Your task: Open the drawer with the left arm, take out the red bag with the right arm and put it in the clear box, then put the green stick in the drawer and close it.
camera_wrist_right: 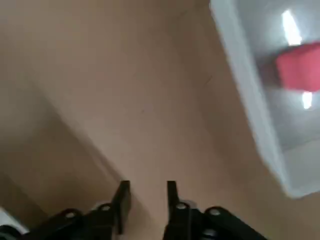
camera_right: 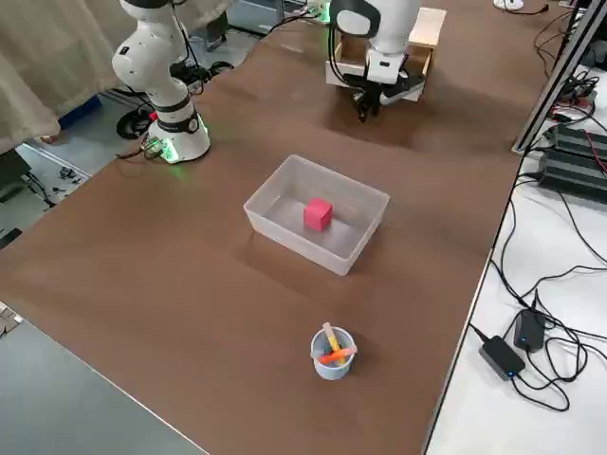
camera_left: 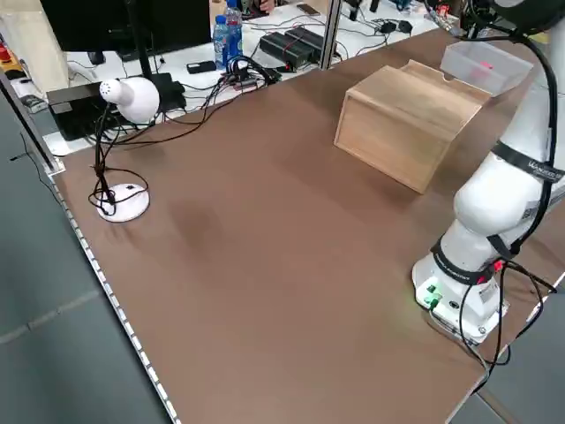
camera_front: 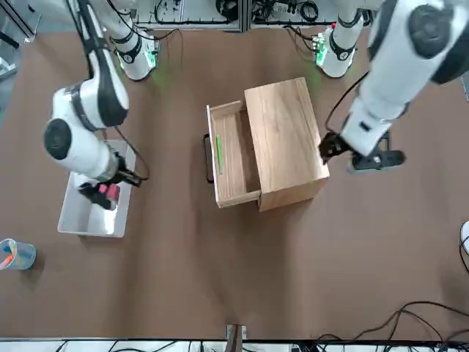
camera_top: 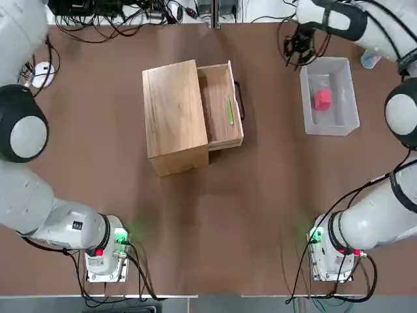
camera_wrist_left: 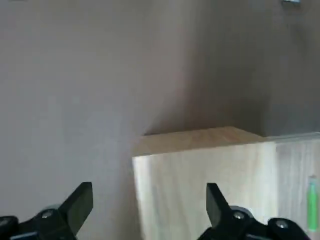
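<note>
Black right gripper (camera_wrist_right: 149, 186), fingers apart, hovers beside the translucent plastic box (camera_wrist_right: 248, 95) holding the pinkish-red bag (camera_wrist_right: 301, 67); left gripper (camera_wrist_left: 150, 192), spread wide, hangs near the light-wood cabinet (camera_wrist_left: 207, 185).

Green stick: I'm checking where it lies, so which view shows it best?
The top view: the green stick lies whole in the open drawer. The front view shows it too; left wrist, only part; the others, none.
</note>
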Available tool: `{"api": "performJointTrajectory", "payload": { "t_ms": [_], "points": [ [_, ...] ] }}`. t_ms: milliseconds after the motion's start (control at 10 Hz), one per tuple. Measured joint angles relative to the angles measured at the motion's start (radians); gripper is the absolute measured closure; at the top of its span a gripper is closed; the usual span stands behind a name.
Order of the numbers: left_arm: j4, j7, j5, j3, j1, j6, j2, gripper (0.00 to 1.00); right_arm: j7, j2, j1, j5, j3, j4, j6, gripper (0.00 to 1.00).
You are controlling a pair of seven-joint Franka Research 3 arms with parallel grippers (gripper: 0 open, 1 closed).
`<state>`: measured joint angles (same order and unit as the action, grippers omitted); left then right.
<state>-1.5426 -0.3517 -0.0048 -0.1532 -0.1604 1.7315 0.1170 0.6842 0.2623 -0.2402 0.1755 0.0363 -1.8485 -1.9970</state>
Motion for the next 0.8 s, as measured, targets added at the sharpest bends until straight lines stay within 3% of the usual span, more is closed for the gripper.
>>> {"api": "performJointTrajectory", "payload": {
  "t_ms": [300,600,800],
  "points": [
    [-0.026,0.253,-0.017,0.074,0.067,-0.047,-0.064,0.00,0.097,0.061,-0.056,0.113,-0.001,-0.074,-0.107,0.96],
    [-0.128,0.328,-0.018,0.126,0.068,-0.048,-0.156,0.00,0.228,0.142,-0.148,0.234,-0.001,-0.090,-0.206,0.96],
    [-0.162,0.339,-0.018,0.132,0.068,-0.046,-0.165,0.00,0.307,0.165,-0.220,0.275,-0.001,-0.091,-0.272,0.96]
  ]
}}
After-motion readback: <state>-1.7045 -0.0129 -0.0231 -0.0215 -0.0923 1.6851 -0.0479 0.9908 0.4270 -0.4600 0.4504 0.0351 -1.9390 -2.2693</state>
